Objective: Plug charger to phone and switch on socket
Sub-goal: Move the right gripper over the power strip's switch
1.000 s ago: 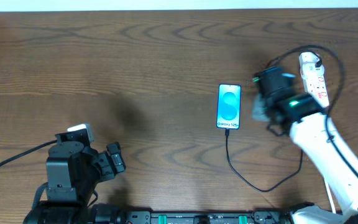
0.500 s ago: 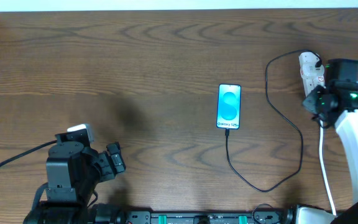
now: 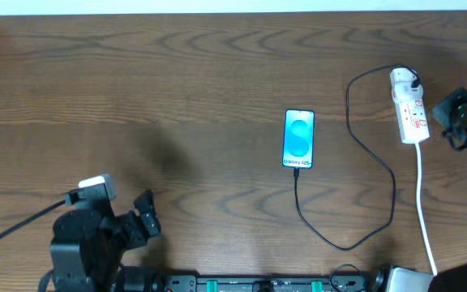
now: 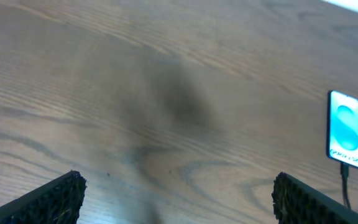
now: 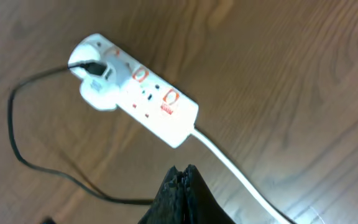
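Observation:
The phone (image 3: 299, 139) lies mid-table with its turquoise screen up; it also shows in the left wrist view (image 4: 345, 129). The black charger cable (image 3: 379, 162) runs from the phone's near end in a loop to its plug (image 3: 404, 80) seated in the white socket strip (image 3: 410, 109). The right wrist view shows the strip (image 5: 143, 94) with the plug (image 5: 97, 70) at its far end. My right gripper (image 5: 182, 171) is shut and empty, off to the right of the strip. My left gripper (image 4: 173, 196) is open and empty at the table's near left.
The strip's white cord (image 3: 425, 203) runs toward the near right edge. A black cable trails from the left arm (image 3: 14, 217) at the near left.
My right arm has swung from beside the phone to the right, past the socket strip, toward the table's right edge. The left arm has shifted slightly toward the near edge.

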